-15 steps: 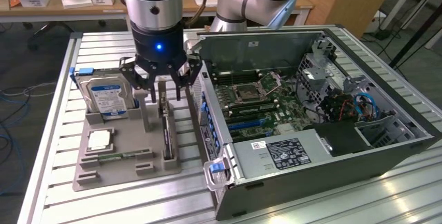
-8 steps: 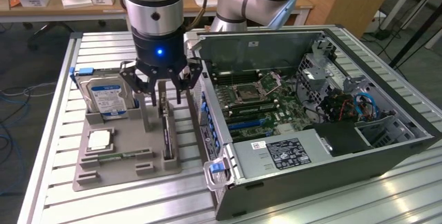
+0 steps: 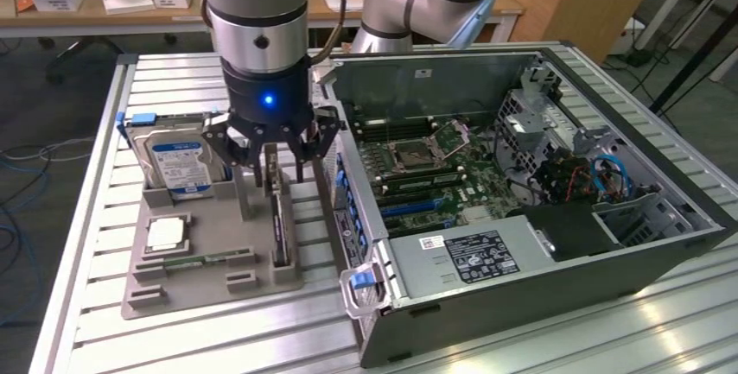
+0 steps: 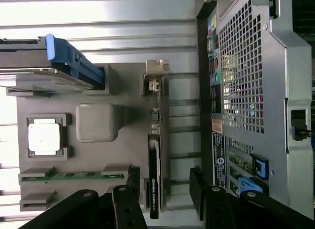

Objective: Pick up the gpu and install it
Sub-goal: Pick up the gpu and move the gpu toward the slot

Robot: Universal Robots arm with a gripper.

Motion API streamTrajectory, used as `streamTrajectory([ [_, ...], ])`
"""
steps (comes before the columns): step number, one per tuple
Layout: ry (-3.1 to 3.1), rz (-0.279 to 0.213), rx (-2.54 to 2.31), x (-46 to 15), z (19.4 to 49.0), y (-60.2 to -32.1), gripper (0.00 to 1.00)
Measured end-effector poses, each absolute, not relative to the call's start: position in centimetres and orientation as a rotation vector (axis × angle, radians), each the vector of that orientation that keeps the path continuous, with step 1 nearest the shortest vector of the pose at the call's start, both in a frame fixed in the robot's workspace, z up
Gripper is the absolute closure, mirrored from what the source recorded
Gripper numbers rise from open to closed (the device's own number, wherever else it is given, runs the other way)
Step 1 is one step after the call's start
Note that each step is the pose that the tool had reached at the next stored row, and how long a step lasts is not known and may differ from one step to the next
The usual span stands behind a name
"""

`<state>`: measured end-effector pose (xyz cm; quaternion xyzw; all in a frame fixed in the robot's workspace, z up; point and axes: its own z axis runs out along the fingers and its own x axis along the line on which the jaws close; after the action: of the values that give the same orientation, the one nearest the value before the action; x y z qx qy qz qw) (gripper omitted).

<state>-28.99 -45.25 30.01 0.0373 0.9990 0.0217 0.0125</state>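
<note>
Black hand (image 3: pixel 275 169) spread, one gpu (image 3: pixel 279 223) beneath

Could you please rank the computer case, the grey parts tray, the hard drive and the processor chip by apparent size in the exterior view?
Largest to smallest:
1. computer case
2. grey parts tray
3. hard drive
4. processor chip
All lie at similar range, so the order is safe.

Bright, even room light.
Glare whitens the ribbed silvery metal counter (image 3: pixel 645 322) in both views; the dark grey computer case (image 3: pixel 554 296) interior sits dimmer.
</note>
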Motion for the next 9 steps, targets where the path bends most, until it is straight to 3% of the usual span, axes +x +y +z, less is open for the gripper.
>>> streamTrajectory([
  [9,3.114,0.067,0.12,-29.0,28.95,-45.78,0.47],
])
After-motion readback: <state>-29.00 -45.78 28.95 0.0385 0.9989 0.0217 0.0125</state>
